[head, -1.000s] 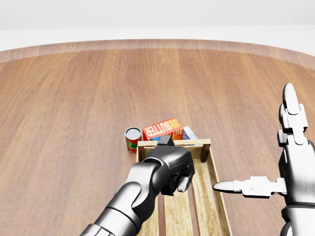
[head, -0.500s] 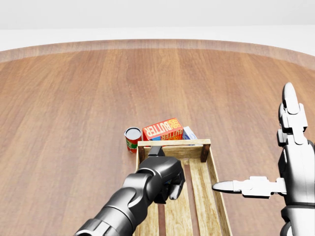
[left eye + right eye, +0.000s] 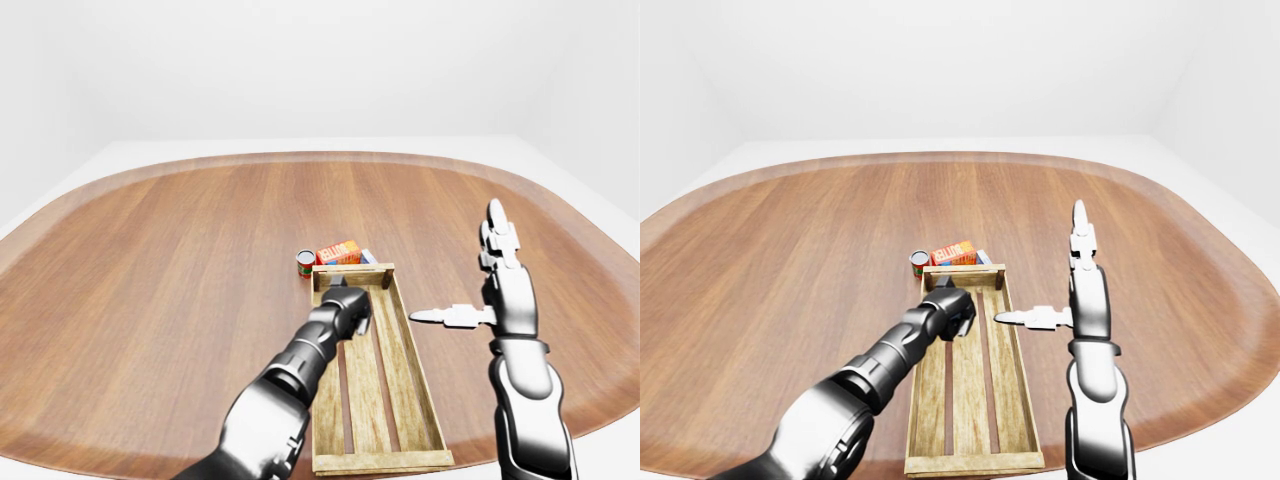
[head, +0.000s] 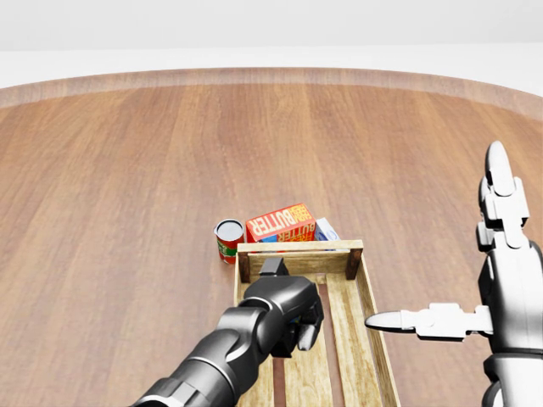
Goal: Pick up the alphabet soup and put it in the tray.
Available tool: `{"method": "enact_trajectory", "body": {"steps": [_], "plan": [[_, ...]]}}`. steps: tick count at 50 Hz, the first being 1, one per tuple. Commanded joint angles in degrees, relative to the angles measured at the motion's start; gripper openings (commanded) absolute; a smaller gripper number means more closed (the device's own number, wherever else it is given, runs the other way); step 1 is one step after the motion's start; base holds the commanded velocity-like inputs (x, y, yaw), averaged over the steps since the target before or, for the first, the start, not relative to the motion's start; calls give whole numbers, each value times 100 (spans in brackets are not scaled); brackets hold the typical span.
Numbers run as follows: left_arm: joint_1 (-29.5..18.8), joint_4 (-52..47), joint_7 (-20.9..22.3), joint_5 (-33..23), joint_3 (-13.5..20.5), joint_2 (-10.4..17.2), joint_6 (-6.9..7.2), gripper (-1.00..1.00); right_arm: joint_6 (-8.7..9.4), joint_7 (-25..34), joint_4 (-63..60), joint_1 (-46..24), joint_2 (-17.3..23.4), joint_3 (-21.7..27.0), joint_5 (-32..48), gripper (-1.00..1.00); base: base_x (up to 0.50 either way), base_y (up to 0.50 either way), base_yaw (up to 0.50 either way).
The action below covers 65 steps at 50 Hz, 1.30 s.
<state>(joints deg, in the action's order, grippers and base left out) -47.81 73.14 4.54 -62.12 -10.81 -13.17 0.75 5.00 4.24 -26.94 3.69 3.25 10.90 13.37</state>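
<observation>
1. The tray (image 4: 365, 297) lies on the table (image 4: 127, 212), low and centre in the head view.
2. The can (image 4: 228, 240) stands on the table just beyond the tray's top-left corner.
3. The box (image 4: 280, 223) lies right of the can, along the tray's top end.
4. The left hand (image 4: 288, 312) is over the tray's upper left part.
5. The right hand (image 4: 496, 280) is right of the tray, one finger reaching toward its right wall.

The left arm reaches in from the head view's lower left, its left robot hand (image 4: 293, 312) curled into a loose fist, fingers bent downward. The right robot hand (image 4: 501, 254) stands upright at the right edge, spread wide, one finger pointing up, the thumb (image 4: 399, 320) pointing left.
</observation>
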Motion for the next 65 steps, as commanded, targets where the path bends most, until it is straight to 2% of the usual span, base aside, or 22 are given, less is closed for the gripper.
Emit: {"method": "enact_trajectory", "body": {"steps": [1, 20, 56, 57, 58, 61, 62, 65], "plan": [[-72, 59, -150, -11, 6, -95, -6, -100, 0, 42, 24, -9, 9, 24, -30, 100, 0, 0, 0], [17, 267, -304, -86, 31, -139, -72, -100, 0, 35, 91, -24, 7, 17, -31, 100, 0, 0, 0], [122, 399, -448, -142, 109, -244, -74, -99, 0, 40, 52, -25, 13, 31, -70, 100, 0, 0, 0], [126, 404, -440, -141, 110, -244, -80, -78, 0, 39, 51, -25, 13, 33, -69, 100, 0, 0, 0], [138, 404, -433, -145, 106, -249, -80, 23, 0, 42, 46, -24, 14, 39, -77, 100, 0, 0, 0], [161, 409, -411, -147, 104, -256, -82, 50, 0, 54, 10, -8, 11, 45, -81, 100, 0, 0, 0], [165, 410, -427, -159, 96, -256, -87, 100, 0, 55, 5, -6, 10, 44, -79, 100, 0, 0, 0], [160, 407, -419, -155, 102, -264, -78, 100, 0, 50, 30, -19, 11, 44, -80, 100, 0, 0, 0]]}}
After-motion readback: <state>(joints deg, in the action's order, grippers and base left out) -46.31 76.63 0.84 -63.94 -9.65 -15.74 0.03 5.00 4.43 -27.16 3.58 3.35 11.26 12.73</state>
